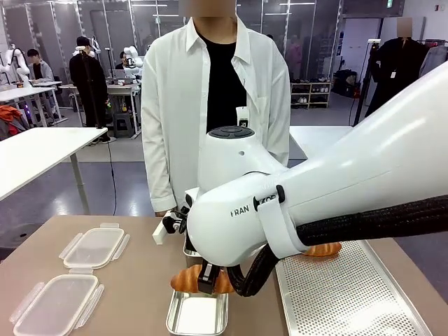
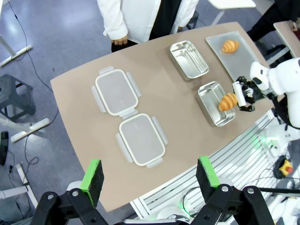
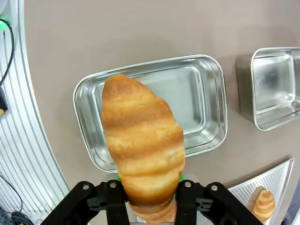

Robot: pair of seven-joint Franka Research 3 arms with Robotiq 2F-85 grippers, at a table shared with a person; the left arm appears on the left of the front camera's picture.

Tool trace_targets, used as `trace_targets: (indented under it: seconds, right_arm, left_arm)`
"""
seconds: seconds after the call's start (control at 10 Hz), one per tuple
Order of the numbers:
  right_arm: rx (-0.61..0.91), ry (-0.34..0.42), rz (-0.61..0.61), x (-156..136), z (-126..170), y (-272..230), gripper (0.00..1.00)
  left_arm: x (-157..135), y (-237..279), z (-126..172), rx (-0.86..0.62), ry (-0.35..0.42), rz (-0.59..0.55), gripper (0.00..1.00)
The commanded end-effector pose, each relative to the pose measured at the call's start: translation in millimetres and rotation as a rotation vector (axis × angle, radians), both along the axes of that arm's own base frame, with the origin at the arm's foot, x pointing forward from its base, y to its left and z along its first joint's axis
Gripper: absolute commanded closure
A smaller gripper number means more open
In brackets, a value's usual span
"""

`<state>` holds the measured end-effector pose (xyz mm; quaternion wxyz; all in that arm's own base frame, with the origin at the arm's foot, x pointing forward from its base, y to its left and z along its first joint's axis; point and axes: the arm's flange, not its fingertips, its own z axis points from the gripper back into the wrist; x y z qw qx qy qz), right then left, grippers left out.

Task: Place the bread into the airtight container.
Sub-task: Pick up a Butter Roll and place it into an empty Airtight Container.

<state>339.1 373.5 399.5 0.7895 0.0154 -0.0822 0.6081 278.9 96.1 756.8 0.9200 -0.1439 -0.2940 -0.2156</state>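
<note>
The right gripper is clamped on a golden croissant, holding it in the air just above a steel container on the brown table. The left gripper hangs high over the table, jaws wide apart.

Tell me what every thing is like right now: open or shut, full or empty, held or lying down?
Right claw: shut on the held bread.
Left claw: open, holding nothing, high above the table.
Held bread: in the air over the near tin.
Near tin: empty.
Far tin: empty.
Near lid and far lid: flat on the table, on no tin.
Other bread: lying on the tray.
</note>
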Motion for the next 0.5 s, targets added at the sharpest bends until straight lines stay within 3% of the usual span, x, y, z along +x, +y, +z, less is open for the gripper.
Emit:
trace_targets:
  seconds: [0.0, 0.3, 0.4]
  right_arm:
    - [0.003, -0.007, 0.001, -2.6, 4.2, -0.9, 0.64]
    - [0.001, -0.002, 0.000, -0.2, 1.1, -0.1, 0.63]
    - [0.072, 0.031, -0.031, -1.9, 0.6, 3.4, 0.63]
  left_arm:
    - [-0.1, 0.4, 2.4, 0.007, -0.006, -0.011, 0.00]
    - [-0.1, 0.4, 2.4, 0.007, -0.006, -0.011, 0.00]
    - [-0.1, 0.4, 2.4, 0.007, -0.006, -0.011, 0.00]
